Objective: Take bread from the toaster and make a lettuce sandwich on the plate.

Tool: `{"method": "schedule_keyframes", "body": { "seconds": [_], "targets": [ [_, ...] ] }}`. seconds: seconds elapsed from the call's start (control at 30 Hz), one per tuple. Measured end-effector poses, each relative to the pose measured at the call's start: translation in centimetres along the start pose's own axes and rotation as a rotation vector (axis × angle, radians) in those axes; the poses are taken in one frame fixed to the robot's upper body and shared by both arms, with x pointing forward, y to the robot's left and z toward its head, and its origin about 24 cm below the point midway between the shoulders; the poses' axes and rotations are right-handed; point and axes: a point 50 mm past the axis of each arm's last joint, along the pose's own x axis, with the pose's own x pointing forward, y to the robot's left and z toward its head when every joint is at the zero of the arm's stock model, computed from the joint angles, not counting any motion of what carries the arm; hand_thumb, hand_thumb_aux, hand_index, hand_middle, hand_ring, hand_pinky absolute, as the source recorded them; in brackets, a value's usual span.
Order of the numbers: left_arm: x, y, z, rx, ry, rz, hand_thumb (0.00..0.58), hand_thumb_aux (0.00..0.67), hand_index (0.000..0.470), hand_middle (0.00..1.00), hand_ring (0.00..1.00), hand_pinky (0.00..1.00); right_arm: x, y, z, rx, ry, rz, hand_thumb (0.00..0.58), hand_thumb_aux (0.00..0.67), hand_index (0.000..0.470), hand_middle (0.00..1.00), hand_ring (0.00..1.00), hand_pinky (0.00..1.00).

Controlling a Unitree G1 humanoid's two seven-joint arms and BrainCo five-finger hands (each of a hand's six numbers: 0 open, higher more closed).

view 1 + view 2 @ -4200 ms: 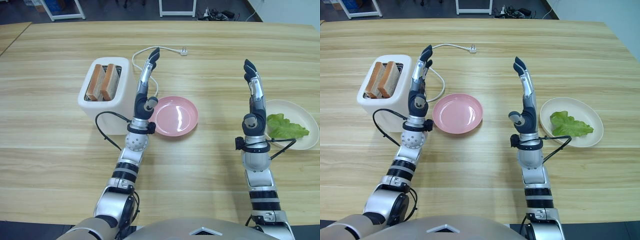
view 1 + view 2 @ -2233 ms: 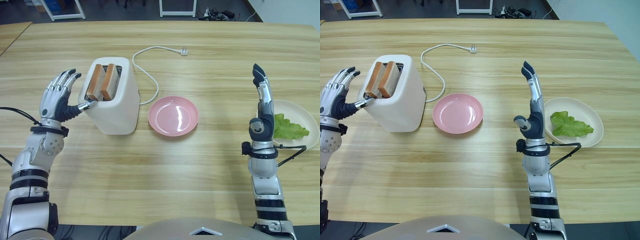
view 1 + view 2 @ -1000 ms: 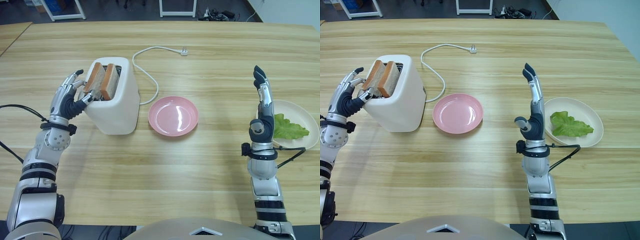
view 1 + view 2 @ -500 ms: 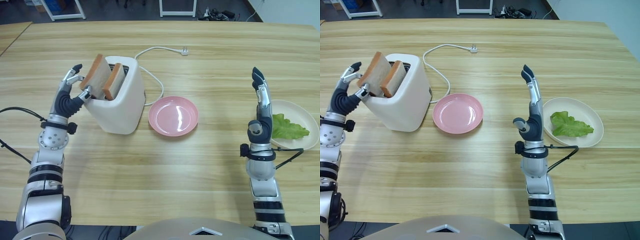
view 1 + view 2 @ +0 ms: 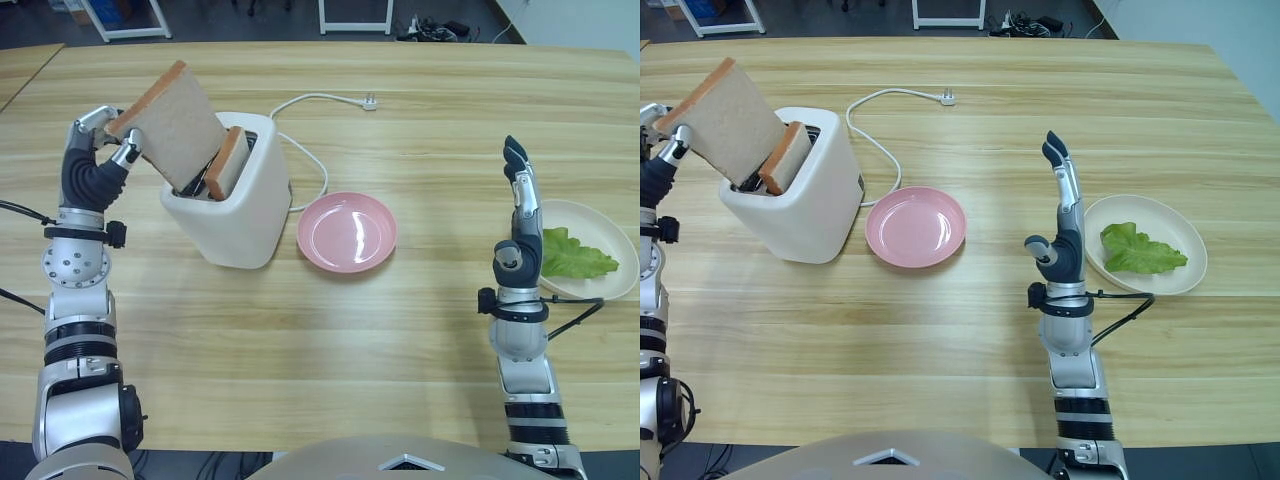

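A white toaster point(image 5: 235, 215) stands left of the pink plate point(image 5: 347, 232), tilted a little. My left hand point(image 5: 92, 160) is shut on a bread slice point(image 5: 172, 123), lifted most of the way out of the left slot and leaning left. A second slice point(image 5: 228, 162) sits in the other slot. My right hand point(image 5: 518, 220) stands upright and open just left of the cream plate point(image 5: 598, 225), which holds a lettuce leaf point(image 5: 572, 254).
The toaster's white cord point(image 5: 310, 105) loops behind it to a plug point(image 5: 368, 101) on the table. Bare wooden tabletop lies in front of both plates.
My left hand has pulled the bread slice up and to the left, most of the way out of the toaster slot. The right hand has stayed in place.
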Motion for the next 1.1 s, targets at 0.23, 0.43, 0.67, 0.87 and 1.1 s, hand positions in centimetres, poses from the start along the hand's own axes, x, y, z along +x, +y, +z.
{"method": "schedule_keyframes", "body": {
  "seconds": [0.23, 0.43, 0.67, 0.87, 1.1],
  "targets": [
    [0.9, 1.5, 0.6, 0.041, -0.02, 0.132, 0.58, 0.67, 0.47, 1.0, 1.0, 1.0, -0.1, 0.1, -0.2, 0.0, 0.011, 0.002, 0.0, 0.0, 0.0, 0.0, 0.0, 0.0],
    [2.1, 3.2, 2.4, 0.038, -0.108, 0.256, 0.58, 0.67, 0.47, 1.0, 1.0, 1.0, -0.1, 0.2, -0.4, 0.001, 0.014, -0.002, 0.0, 0.0, 0.0, 0.0, 0.0, 0.0],
    [2.8, 3.1, 4.5, -0.105, -0.21, 0.279, 0.58, 0.67, 0.47, 1.0, 1.0, 1.0, 0.0, 0.3, -0.7, -0.003, 0.015, -0.001, 0.0, 0.0, 0.0, 0.0, 0.0, 0.0],
    [3.8, 2.1, 6.4, -0.276, -0.281, 0.249, 0.58, 0.67, 0.47, 1.0, 1.0, 1.0, -0.1, 1.1, -1.6, -0.048, 0.053, 0.048, 0.0, 0.0, 0.0, 0.0, 0.0, 0.0],
    [4.6, -3.2, 8.9, -0.49, -0.322, 0.077, 0.58, 0.67, 0.47, 1.0, 1.0, 1.0, 1.1, 5.2, -4.6, -0.319, 0.121, 0.345, 0.0, 0.0, 0.0, 0.0, 0.0, 0.0]
  ]
}}
